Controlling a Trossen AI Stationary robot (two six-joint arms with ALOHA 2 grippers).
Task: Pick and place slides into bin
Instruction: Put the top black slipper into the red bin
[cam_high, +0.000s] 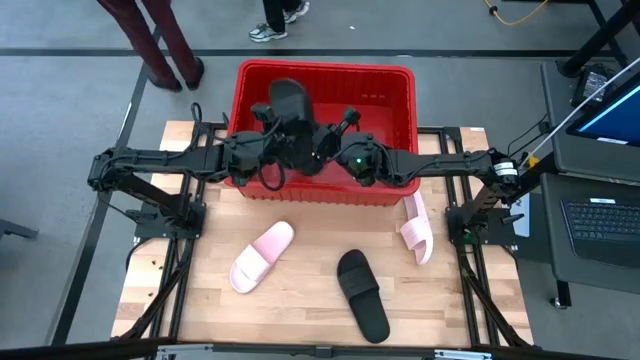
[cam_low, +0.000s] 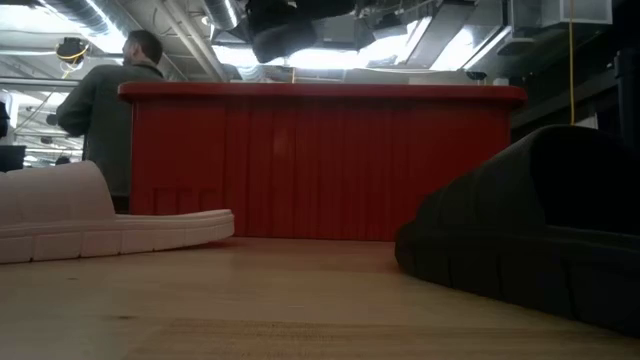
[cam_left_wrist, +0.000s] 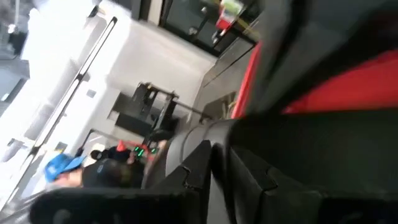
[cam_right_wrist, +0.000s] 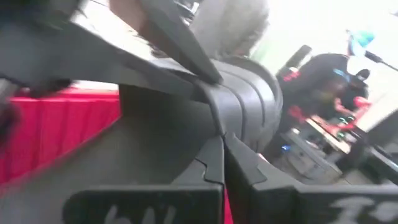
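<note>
The red bin (cam_high: 385, 90) stands at the table's far middle and also shows in the low view (cam_low: 320, 160). Both arms meet over its near half. My left gripper (cam_high: 282, 132) and my right gripper (cam_high: 320, 138) are both shut on one black slide (cam_high: 288, 100), which is held above the bin (cam_low: 285, 35). On the table, a pink slide (cam_high: 262, 255) lies sole down. A second black slide (cam_high: 362, 293) lies right of it. Another pink slide (cam_high: 417, 228) lies on its side near the bin's right corner. My left gripper pinches an edge of the black slide (cam_left_wrist: 249, 134) between its two fingers (cam_left_wrist: 193, 174). Which part of the slide that is cannot be told. The slide is lifted clear above the bin. My right gripper pinches a thin edge of the same black slide (cam_right_wrist: 217, 106) between its two fingers (cam_right_wrist: 205, 162), beside the ribbed curve of the slide (cam_right_wrist: 255, 81). The slide is clear of the bin's floor.
People stand beyond the table's far edge (cam_high: 160, 40), and one shows behind the bin in the low view (cam_low: 110, 110). A laptop (cam_high: 600, 220) sits off the table's right. Bare wood lies along the near edge (cam_high: 300, 320).
</note>
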